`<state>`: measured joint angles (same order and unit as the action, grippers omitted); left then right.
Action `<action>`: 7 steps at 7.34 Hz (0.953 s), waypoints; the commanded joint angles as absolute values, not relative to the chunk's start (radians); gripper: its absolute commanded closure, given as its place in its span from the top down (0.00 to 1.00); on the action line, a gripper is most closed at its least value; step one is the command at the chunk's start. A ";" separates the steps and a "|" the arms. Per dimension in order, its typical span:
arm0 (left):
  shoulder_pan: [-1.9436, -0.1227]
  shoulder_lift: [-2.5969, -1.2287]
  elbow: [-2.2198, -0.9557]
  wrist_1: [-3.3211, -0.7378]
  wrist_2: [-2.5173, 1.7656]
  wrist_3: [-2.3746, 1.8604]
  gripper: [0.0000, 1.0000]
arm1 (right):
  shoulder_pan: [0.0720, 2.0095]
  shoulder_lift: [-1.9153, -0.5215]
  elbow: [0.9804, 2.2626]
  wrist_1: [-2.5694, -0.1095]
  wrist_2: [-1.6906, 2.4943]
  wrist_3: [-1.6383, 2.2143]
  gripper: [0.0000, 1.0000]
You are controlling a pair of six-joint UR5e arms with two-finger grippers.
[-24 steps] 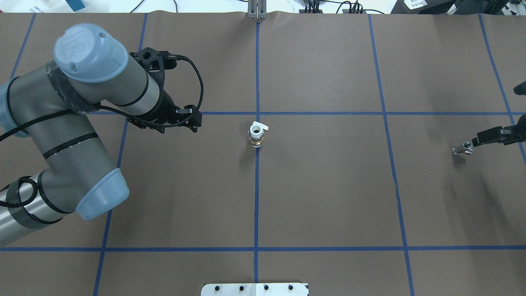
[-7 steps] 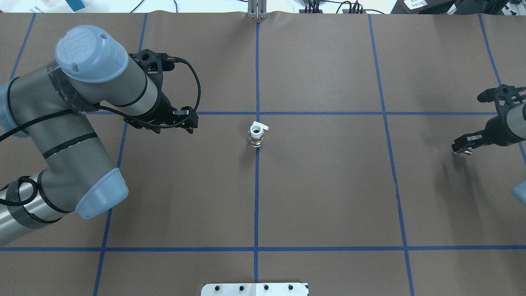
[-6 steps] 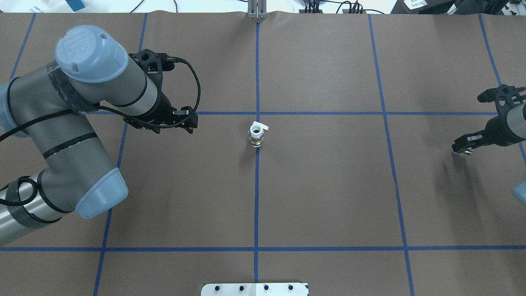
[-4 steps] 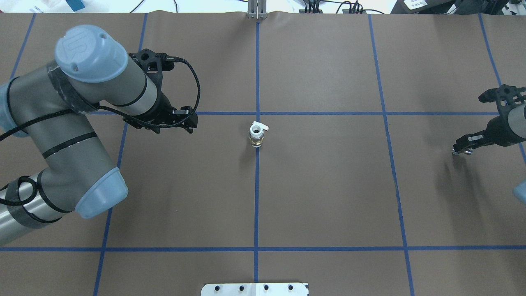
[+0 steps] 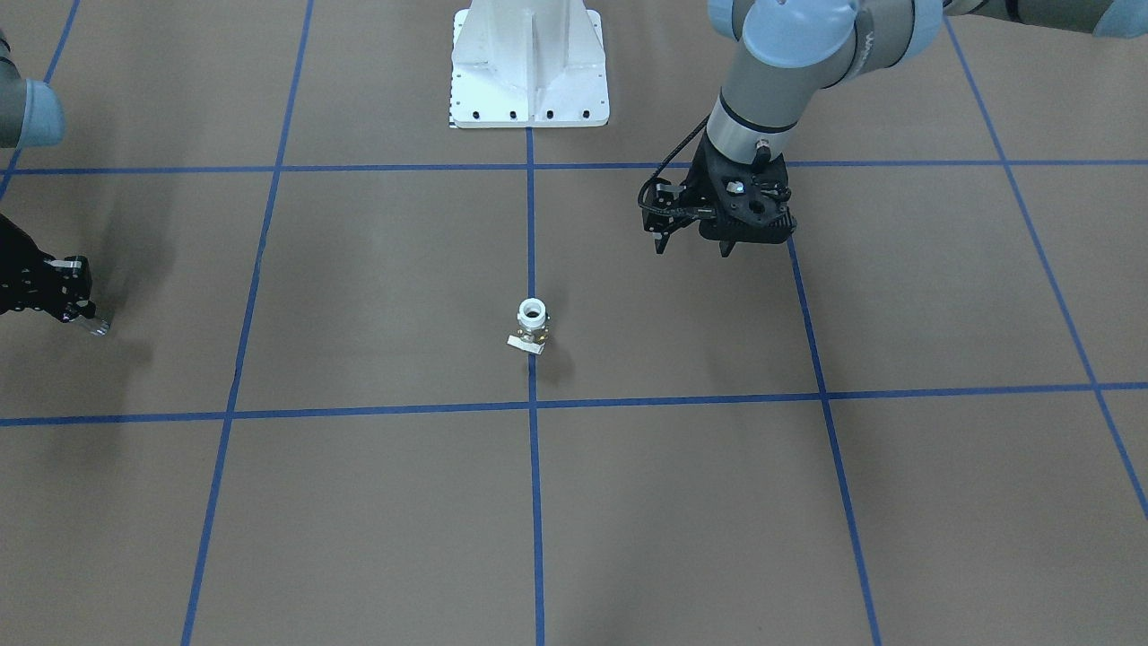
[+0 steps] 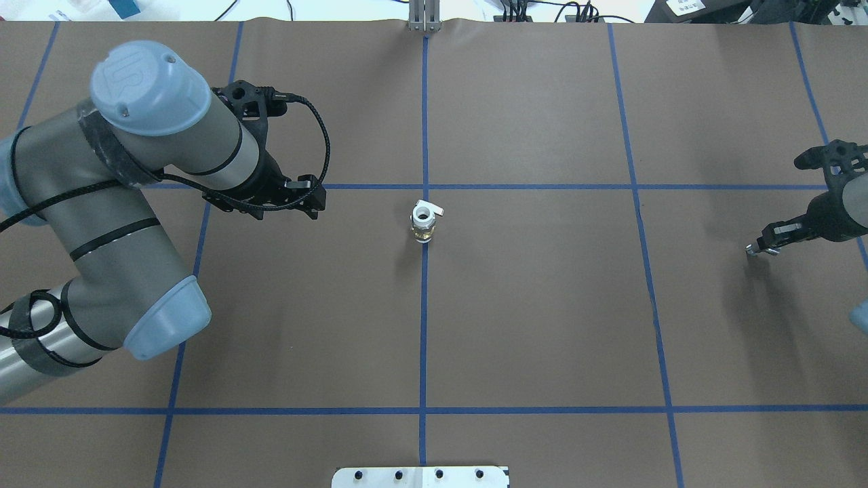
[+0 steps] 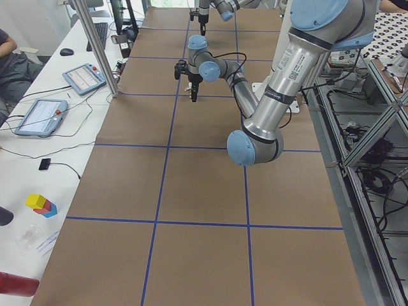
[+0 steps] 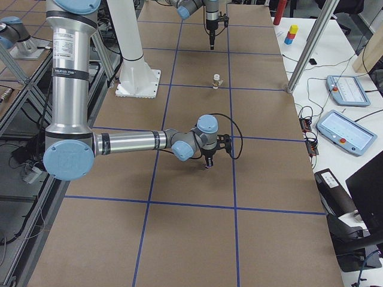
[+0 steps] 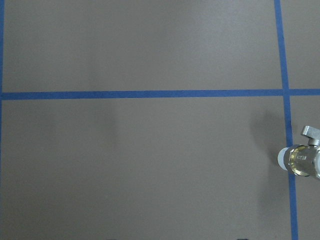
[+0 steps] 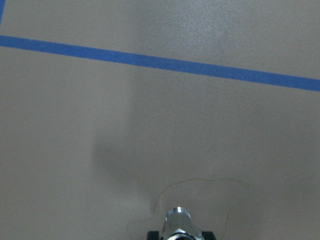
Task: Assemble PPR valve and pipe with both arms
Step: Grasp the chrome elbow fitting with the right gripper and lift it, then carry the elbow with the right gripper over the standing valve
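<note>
The PPR valve [image 6: 423, 222] stands upright on the brown table at the centre tape line, white collar up and beige tab to the far side; it also shows in the front view [image 5: 532, 325] and at the right edge of the left wrist view [image 9: 304, 160]. My left gripper [image 6: 285, 209] hangs open and empty above the table, well to the left of the valve [image 5: 692, 248]. My right gripper [image 6: 763, 244] is closing on the silver pipe [image 6: 753, 251] at the table's far right. The pipe's round end shows between the fingers in the right wrist view [image 10: 178, 222].
Blue tape lines divide the brown table cover. The white bolted pedestal [image 5: 529, 63] stands at the robot's side of the table. An aluminium post [image 6: 424, 17] stands at the far edge. Tablets and cables lie on the operators' white desk [image 8: 341, 113].
Since 3.3 s ago my right gripper has closed in over the pipe, and in the last second it has drawn slightly right. The left arm and the valve have barely moved.
</note>
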<state>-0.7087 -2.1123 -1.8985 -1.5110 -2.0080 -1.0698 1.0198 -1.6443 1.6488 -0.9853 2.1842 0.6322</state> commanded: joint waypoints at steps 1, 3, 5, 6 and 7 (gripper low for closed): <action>-0.709 -2.112 -1.899 -1.511 -2.008 -1.072 0.85 | 1.037 -1.634 1.657 -0.994 2.189 0.632 0.00; -0.732 -2.111 -1.914 -1.511 -2.013 -1.060 0.85 | 1.080 -1.520 1.771 -1.221 2.242 0.649 0.00; -0.771 -2.009 -1.972 -1.511 -2.014 -0.946 0.85 | 1.037 -1.261 1.841 -1.518 2.224 0.800 0.00; -0.807 -1.937 -1.997 -1.512 -2.028 -0.845 0.85 | 0.919 -1.144 1.836 -1.528 2.162 1.015 0.00; -0.863 -1.880 -2.009 -1.516 -2.078 -0.756 0.85 | 0.805 -1.049 1.827 -1.540 2.061 1.164 0.00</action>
<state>-0.8040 -1.9556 -1.9870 -1.5127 -2.0352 -0.8673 0.9375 -1.1852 1.8312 -1.5043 2.1602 0.9593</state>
